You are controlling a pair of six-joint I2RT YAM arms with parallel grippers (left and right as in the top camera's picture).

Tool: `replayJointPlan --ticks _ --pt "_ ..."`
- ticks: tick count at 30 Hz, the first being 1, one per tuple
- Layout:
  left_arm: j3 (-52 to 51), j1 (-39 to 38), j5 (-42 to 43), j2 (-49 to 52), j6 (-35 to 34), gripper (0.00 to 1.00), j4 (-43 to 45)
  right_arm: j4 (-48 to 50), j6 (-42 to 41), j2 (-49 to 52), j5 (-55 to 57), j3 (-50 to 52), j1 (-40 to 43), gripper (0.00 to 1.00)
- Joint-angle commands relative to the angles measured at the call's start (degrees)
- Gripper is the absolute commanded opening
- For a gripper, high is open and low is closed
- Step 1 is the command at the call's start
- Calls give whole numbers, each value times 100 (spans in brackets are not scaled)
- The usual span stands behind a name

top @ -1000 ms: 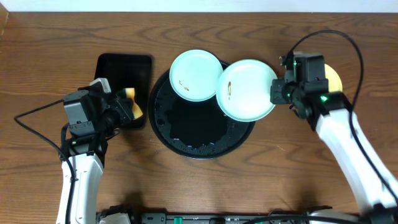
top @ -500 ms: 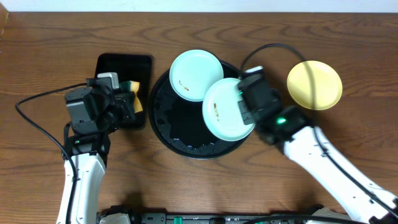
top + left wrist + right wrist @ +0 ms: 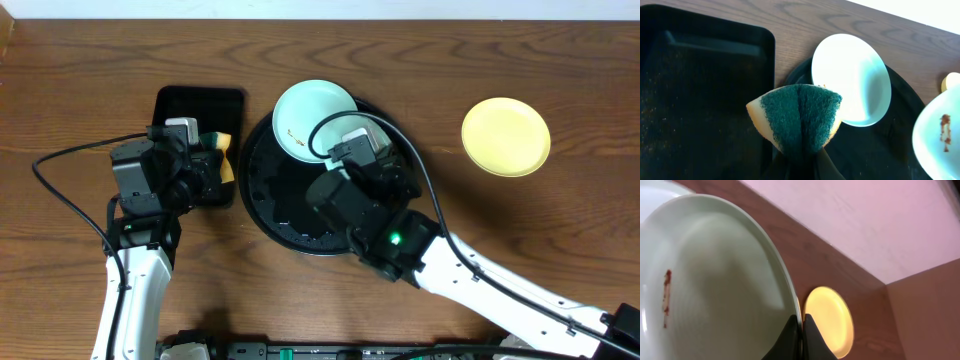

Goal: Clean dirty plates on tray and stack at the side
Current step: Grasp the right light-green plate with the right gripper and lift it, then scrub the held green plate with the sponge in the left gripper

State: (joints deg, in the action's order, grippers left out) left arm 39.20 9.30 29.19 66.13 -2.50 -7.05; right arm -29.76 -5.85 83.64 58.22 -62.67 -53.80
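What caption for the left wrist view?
Left fingers pinch a folded green sponge by the rectangular tray, aqua plate beyond.

A brown wooden surface (image 3: pixel 80 100) with a strong, wavy grain fills almost the whole overhead view. A thin pale strip (image 3: pixel 300 8) runs along its far edge. In the left wrist view a white band (image 3: pixel 920 12) lies beyond the wood. The right wrist view shows a plain pinkish-white wall (image 3: pixel 865 215) behind the surface, with a smooth tan area (image 3: pixel 925 315) beside it at the right; what that is cannot be told. The light is soft and even.
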Motion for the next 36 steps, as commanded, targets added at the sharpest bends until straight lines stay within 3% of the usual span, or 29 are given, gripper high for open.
replayJointPlan --ticks 1,6,10,17,26,36 --pt "168 -13 -7 11 118 7 -20 -223 -273 -61 -1751 -26 535 1" --pt "168 -151 190 11 118 7 -52 -787 -1113 -59 -4404 -26 1705 1" --pt "168 -487 188 11 118 7 -35 -1255 -1423 -37 -5687 -26 2535 1" --pt "168 -1202 98 11 118 7 105 -1414 -1493 310 -5788 219 2981 1" --pt "168 -2201 98 160 118 7 212 -769 -1779 933 -5757 533 2973 1" --pt "164 -3161 -7 1412 295 7 662 -772 -1773 1058 -5654 533 2973 1"
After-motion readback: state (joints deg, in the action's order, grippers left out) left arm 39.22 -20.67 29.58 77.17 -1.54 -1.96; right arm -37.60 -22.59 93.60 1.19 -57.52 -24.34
